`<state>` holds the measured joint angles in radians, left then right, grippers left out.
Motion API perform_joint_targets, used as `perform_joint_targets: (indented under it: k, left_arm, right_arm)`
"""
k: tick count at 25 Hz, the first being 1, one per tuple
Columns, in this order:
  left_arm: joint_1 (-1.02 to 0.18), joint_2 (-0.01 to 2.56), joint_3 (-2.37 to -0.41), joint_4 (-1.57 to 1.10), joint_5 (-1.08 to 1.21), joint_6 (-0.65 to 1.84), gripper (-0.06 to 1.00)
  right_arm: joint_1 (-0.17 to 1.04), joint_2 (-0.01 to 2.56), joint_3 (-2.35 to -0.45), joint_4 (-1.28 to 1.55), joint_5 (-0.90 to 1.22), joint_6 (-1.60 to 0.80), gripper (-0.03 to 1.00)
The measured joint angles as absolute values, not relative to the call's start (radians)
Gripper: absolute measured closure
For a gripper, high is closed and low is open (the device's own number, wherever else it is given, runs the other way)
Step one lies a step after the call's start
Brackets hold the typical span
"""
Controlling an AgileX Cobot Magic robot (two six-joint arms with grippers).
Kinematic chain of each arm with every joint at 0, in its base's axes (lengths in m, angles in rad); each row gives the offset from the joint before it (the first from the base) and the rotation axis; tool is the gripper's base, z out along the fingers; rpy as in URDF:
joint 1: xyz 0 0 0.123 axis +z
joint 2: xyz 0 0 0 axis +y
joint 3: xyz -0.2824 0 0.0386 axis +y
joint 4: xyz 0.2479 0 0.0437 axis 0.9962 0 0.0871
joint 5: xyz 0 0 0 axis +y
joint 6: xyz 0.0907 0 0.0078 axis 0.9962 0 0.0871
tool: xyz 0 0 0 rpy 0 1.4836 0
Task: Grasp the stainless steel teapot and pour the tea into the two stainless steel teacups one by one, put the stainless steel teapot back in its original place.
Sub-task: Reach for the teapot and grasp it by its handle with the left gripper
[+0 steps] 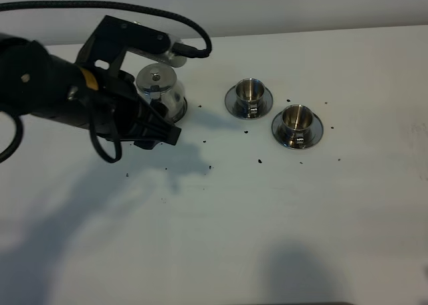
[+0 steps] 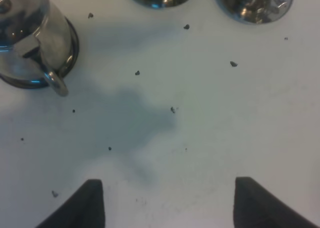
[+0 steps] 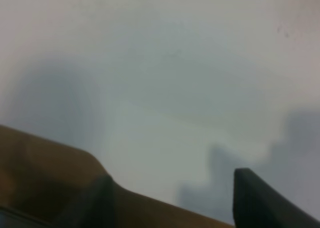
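Note:
The stainless steel teapot (image 1: 160, 87) stands upright with its lid on, on a round coaster (image 1: 182, 108) at the back left. In the left wrist view the teapot (image 2: 27, 35) shows its loop handle (image 2: 57, 83) facing my gripper. My left gripper (image 1: 166, 134) is open and empty, just in front of the teapot and apart from it; it also shows in the left wrist view (image 2: 170, 208). Two steel teacups on saucers stand to the right, one nearer the pot (image 1: 249, 95) and one further right (image 1: 297, 124). No tea is visible. My right gripper (image 3: 170, 200) is open and empty over bare table.
Small dark specks (image 1: 259, 161) lie scattered on the white table (image 1: 267, 218) around the cups and pot. The left arm's black body and cable (image 1: 53, 91) hang over the table's left side. A brown edge (image 3: 45, 173) shows in the right wrist view.

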<state>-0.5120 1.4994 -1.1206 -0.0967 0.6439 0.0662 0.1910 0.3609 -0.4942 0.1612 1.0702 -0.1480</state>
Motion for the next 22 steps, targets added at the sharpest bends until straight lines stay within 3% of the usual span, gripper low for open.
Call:
perform_joint_targets:
  k: [9, 22]
  left_arm:
    - [-0.512, 1.681, -1.322, -0.093, 0.742, 0.083, 0.37]
    - [-0.512, 1.817, -1.497, -0.088, 0.819, 0.129, 0.37]
  right_arm:
    - [0.104, 0.199, -0.493, 0.187, 1.069, -0.148, 0.46]
    - [0.096, -0.006, -0.493, 0.164, 1.068, -0.159, 0.46]
